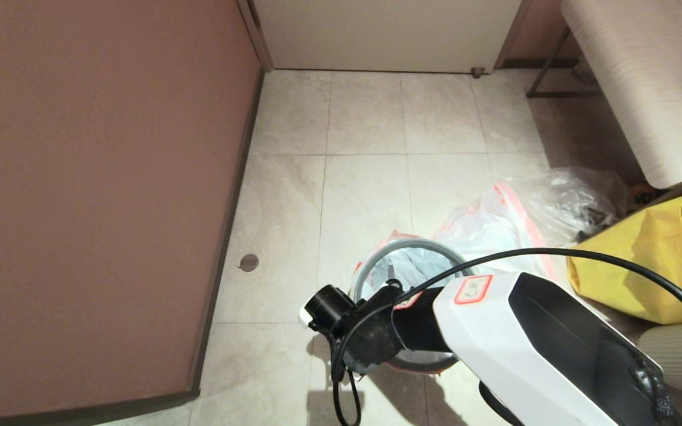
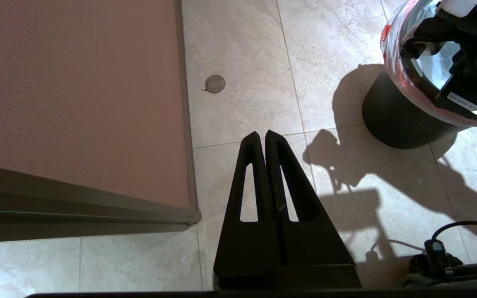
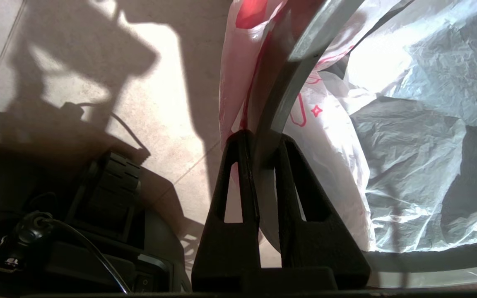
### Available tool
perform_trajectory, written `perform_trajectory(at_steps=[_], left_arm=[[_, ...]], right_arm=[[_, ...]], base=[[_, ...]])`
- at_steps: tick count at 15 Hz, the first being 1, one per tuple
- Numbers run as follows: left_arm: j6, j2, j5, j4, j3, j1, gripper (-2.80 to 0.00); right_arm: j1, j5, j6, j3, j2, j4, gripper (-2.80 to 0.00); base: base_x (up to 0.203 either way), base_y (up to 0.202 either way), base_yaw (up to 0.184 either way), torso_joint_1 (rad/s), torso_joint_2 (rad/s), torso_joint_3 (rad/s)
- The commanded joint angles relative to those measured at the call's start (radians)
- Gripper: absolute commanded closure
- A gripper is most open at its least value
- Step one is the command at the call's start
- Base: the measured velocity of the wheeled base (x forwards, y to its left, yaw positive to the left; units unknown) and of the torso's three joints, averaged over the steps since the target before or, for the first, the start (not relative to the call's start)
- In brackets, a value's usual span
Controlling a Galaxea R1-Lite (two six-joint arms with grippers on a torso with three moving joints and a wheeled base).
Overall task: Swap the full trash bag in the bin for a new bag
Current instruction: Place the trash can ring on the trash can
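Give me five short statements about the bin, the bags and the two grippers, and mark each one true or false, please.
1. The right gripper is shut on the grey ring rim of the bin. True.
2. The left gripper is open. False: it is shut and holds nothing.
3. The bin lies on its side. False: it stands upright on the floor.
4. A yellow tote lies beside the bin. True.
5. The bin has no bag inside. False: a translucent white bag lines it.

My right arm (image 1: 530,337): white shell, black inset panel, red-bordered label, black cable (image 1: 613,266) looping toward three o'clock.
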Motion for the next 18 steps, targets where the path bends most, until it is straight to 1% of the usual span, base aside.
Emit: perform_trajectory(at_steps=[1, 6, 7, 10, 12, 14, 15, 16, 17, 18], left_arm=[[0.0, 0.001, 0.0, 0.0, 0.0, 0.0, 0.0], [0.0, 0.001, 0.0, 0.0, 0.0, 0.0, 0.0], [0.0, 0.001, 0.0, 0.0, 0.0, 0.0, 0.0], [0.0, 0.001, 0.0, 0.0, 0.0, 0.001, 0.0], [0.0, 0.001, 0.0, 0.0, 0.0, 0.0, 0.0], [0.0, 0.001, 0.0, 0.0, 0.0, 0.0, 0.0], [0.0, 0.001, 0.0, 0.0, 0.0, 0.001, 0.0], [0.0, 0.001, 0.0, 0.0, 0.0, 0.0, 0.0], [0.0, 0.001, 0.0, 0.0, 0.0, 0.0, 0.0], [0.0, 0.001, 0.0, 0.0, 0.0, 0.0, 0.0]], right_arm=[[-0.002, 0.004, 0.0, -0.002, 0.011, 0.003, 0.0], [-0.003, 0.024, 0.003, 0.004, -0.005, 0.003, 0.0], [-0.003, 0.037, 0.004, 0.002, -0.016, 0.002, -2.8], [-0.001, 0.042, 0.013, 0.018, -0.053, 0.009, -2.8], [0.0, 0.042, 0.037, 0.068, -0.12, 0.012, -2.8], [-0.001, 0.046, 0.081, 0.143, -0.221, 0.023, -2.8], [-0.003, 0.063, 0.111, 0.188, -0.284, 0.027, -2.8], [-0.014, 0.106, 0.138, 0.229, -0.358, 0.028, -2.8], [-0.032, 0.168, 0.154, 0.257, -0.426, 0.03, -2.8], [-0.071, 0.276, 0.164, 0.283, -0.497, 0.03, 0.0]], base=[[0.0, 0.0, 0.0, 0.0, 0.0, 0.0], [0.0, 0.0, 0.0, 0.0, 0.0, 0.0], [0.0, 0.0, 0.0, 0.0, 0.0, 0.0], [0.0, 0.0, 0.0, 0.0, 0.0, 0.0], [0.0, 0.0, 0.0, 0.0, 0.0, 0.0], [0.0, 0.0, 0.0, 0.0, 0.0, 0.0], [0.0, 0.0, 0.0, 0.0, 0.0, 0.0], [0.0, 0.0, 0.0, 0.0, 0.0, 0.0], [0.0, 0.0, 0.0, 0.0, 0.0, 0.0], [0.0, 0.0, 0.0, 0.0, 0.0, 0.0]])
